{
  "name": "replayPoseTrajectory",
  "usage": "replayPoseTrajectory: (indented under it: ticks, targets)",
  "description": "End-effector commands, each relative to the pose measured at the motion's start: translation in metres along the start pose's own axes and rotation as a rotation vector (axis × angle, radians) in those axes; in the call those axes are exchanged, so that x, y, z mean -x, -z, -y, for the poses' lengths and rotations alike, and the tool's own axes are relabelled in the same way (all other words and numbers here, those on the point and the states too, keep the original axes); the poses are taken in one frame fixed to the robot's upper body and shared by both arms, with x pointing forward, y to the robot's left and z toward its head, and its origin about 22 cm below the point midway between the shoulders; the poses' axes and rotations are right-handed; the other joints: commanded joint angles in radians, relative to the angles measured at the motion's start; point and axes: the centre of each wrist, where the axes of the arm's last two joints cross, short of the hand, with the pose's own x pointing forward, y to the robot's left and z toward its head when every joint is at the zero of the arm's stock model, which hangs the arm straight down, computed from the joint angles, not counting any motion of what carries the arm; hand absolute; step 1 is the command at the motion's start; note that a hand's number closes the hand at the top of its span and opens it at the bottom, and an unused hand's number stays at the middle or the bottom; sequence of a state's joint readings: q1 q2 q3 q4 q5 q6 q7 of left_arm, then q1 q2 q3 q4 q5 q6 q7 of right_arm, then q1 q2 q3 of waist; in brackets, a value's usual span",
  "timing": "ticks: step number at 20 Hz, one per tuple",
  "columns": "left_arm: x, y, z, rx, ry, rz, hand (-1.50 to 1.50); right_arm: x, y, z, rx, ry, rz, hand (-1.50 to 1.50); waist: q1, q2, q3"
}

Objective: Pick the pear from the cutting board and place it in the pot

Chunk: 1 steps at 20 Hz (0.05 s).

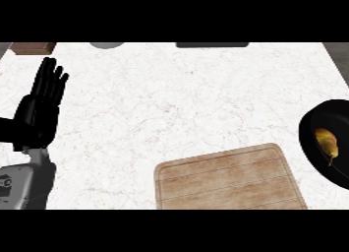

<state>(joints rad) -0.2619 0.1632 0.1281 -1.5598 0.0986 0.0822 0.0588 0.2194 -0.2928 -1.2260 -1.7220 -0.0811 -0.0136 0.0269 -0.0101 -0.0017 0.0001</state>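
Wooden cutting board (pixel 230 178) at the counter's near edge, shown bare.
Pear (pixel 326 142) is seen lying inside the black pot (pixel 312 129) at right; left hand (pixel 39 110) is held open, fingers straight and together.

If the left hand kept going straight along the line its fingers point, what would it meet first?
The left hand is open, with its fingers pointing toward the counter's far edge. Straight on, the first thing is probably the brown block at the far left corner, though the hand's height above the counter is unclear, so it might pass over the block.
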Motion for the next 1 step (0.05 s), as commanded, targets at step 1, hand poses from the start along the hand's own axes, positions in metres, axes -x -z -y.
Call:
replayPoseTrajectory:
  ticks: [1]
  targets:
    - [0.0078,0.0069,0.0074,0.000,0.010,0.016,0.00,0.0191,0.0074,0.0416,0.023,0.001,0.010,-1.50,-0.003,0.001,0.000]
